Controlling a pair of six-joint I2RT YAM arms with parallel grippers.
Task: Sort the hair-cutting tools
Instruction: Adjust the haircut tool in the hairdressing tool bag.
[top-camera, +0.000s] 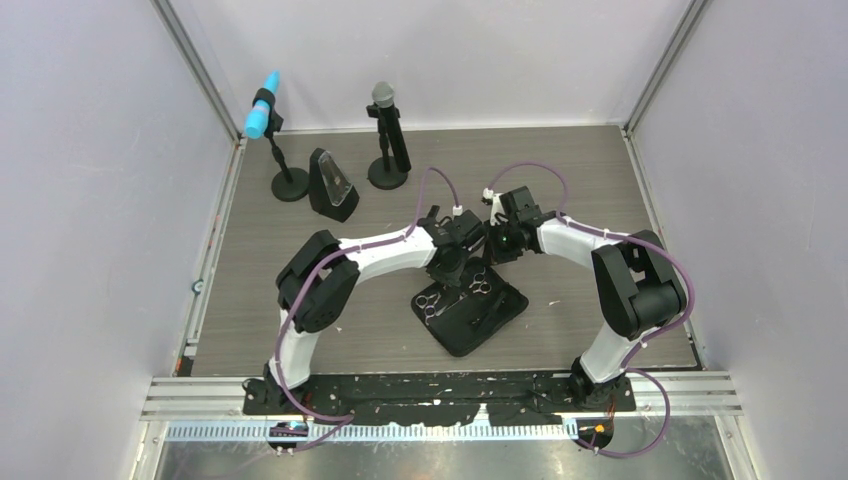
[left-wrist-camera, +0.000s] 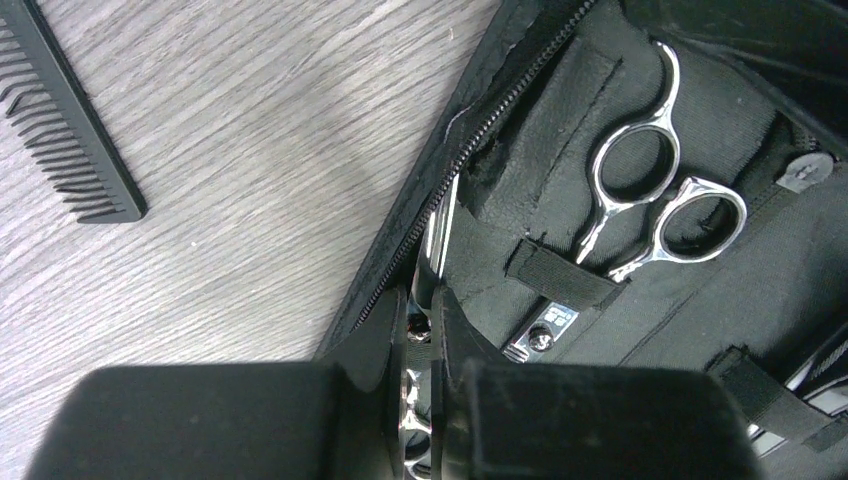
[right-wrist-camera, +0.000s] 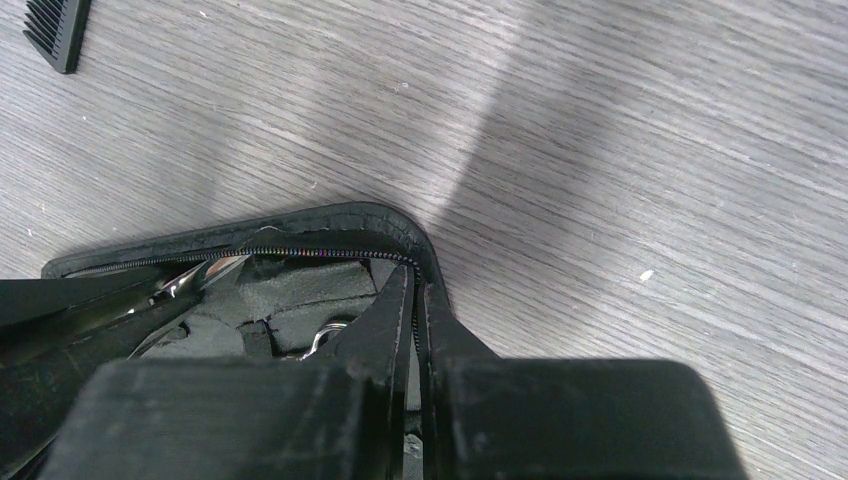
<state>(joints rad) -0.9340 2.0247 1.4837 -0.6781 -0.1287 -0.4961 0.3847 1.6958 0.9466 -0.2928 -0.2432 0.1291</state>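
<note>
The black zippered pouch (top-camera: 470, 335) lies open on the table between both arms. One pair of silver scissors (left-wrist-camera: 640, 190) sits tucked under an elastic strap inside it. My left gripper (left-wrist-camera: 427, 300) is shut on a second pair of silver scissors (left-wrist-camera: 440, 230) at the pouch's zipper edge, with the blade pointing into a pocket. My right gripper (right-wrist-camera: 417, 280) is shut on the pouch's zippered rim (right-wrist-camera: 300, 225). The black comb (left-wrist-camera: 70, 130) lies on the wood outside the pouch; its end (right-wrist-camera: 58, 30) shows in the right wrist view.
Two microphones on round bases stand at the back, one blue-tipped (top-camera: 265, 105) and one grey (top-camera: 385, 100). A black wedge-shaped stand (top-camera: 332, 185) sits between them. White walls enclose the table on three sides.
</note>
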